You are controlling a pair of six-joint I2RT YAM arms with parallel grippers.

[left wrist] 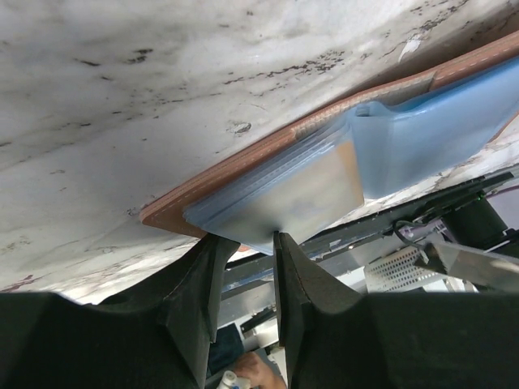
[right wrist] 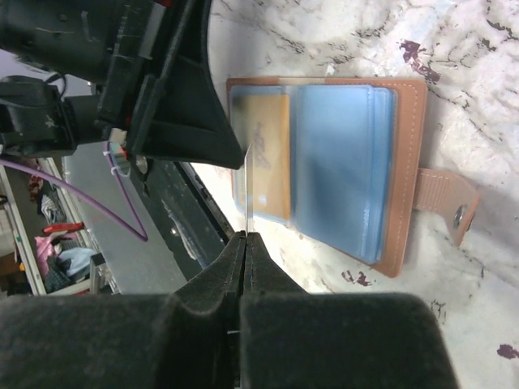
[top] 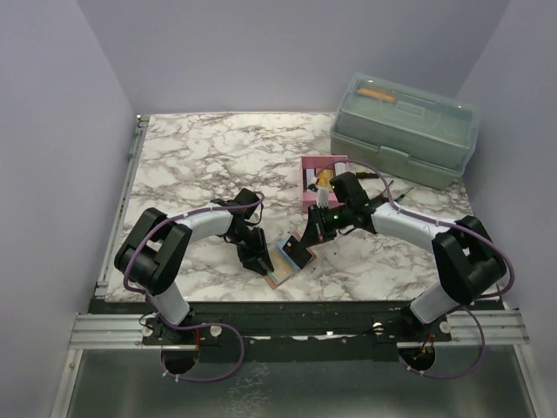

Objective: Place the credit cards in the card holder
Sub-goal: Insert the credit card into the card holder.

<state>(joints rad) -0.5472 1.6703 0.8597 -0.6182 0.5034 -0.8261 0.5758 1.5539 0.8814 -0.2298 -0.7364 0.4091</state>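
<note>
The left gripper (left wrist: 253,241) sits low over the worktop (top: 200,157) near the front edge, left of centre. Its fingers are partly open, and a corner of a clear blue sleeve (left wrist: 284,198) dips into the gap between the tips. I cannot tell whether they touch it.

Just to its right the holder (top: 279,275) lies open and flat by the front edge, about mid-width. An orange card (right wrist: 269,154) is tucked in one of its sleeves, and its snap strap (right wrist: 444,203) lies stretched out on the marble.

The right gripper (right wrist: 245,237) is at the holder's right side. Its fingers are closed tight on a card (right wrist: 246,186), seen edge-on over the holder; its colour cannot be made out.

Further back and right stands a pink tray (top: 306,185). A grey-green toolbox (top: 405,131) fills the far right corner.
</note>
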